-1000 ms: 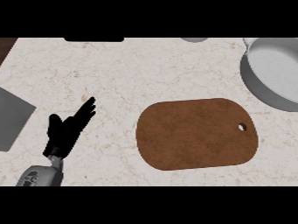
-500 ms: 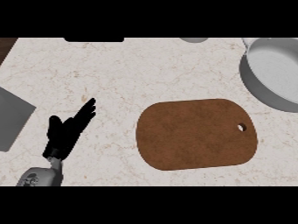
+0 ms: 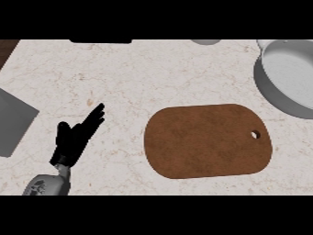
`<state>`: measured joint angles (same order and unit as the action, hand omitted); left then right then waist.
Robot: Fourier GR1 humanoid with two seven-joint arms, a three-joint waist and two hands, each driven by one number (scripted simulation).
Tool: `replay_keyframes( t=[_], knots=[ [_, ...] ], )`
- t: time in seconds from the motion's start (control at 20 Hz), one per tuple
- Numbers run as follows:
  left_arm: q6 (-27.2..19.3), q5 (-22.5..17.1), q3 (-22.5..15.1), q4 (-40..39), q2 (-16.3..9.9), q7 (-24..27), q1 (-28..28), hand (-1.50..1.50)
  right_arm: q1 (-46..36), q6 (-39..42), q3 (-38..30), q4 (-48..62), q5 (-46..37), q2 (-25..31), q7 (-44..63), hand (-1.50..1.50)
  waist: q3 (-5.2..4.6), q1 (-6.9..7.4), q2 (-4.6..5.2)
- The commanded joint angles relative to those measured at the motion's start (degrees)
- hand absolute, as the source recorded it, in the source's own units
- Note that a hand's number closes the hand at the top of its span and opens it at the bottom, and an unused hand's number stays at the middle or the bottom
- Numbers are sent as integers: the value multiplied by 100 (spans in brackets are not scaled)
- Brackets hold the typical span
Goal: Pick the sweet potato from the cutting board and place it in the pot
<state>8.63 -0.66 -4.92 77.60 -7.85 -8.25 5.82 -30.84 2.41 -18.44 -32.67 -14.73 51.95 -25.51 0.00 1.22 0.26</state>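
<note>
A brown cutting board (image 3: 209, 140) with a small hole near its right edge lies on the counter, right of centre, and its top is bare. No sweet potato shows anywhere. At the upper right stands a grey pot (image 3: 295, 75), cut off by the view's edge; the part of its inside that shows holds nothing. My left hand (image 3: 75, 137) rests open at the lower left, fingers pointing up and to the right, well apart from the board. My right hand is out of view.
A grey box-like object (image 3: 3, 121) sits at the left edge, close to my left hand. A dark flat object (image 3: 101, 41) and a small grey object (image 3: 206, 41) lie along the counter's far edge. Pale speckled counter spreads between hand and board.
</note>
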Motion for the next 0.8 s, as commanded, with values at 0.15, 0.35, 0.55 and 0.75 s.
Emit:
replay_keyframes(
  t=[0.15, 0.35, 0.55, 0.75],
  knots=[
    [14, 69, 49, -14, -40, -18, 65, 0, -1207, -333, 805, 533, -951, -370, 824, 150, 6, 91, 31],
    [108, 32, 24, 86, -33, 77, -92, 0, -1669, -539, 1162, 953, -1471, -594, 981, 150, 8, 138, 41],
    [267, -69, 83, 202, -173, -149, 129, 0, -1688, -1053, 1812, 1182, -2367, -488, 1399, 150, 10, 241, 72],
    [68, 158, -99, -282, 165, 133, 369, 0, -2217, -1099, 2339, 1608, -3053, -793, 2190, 150, 7, 320, 151]
  ],
)
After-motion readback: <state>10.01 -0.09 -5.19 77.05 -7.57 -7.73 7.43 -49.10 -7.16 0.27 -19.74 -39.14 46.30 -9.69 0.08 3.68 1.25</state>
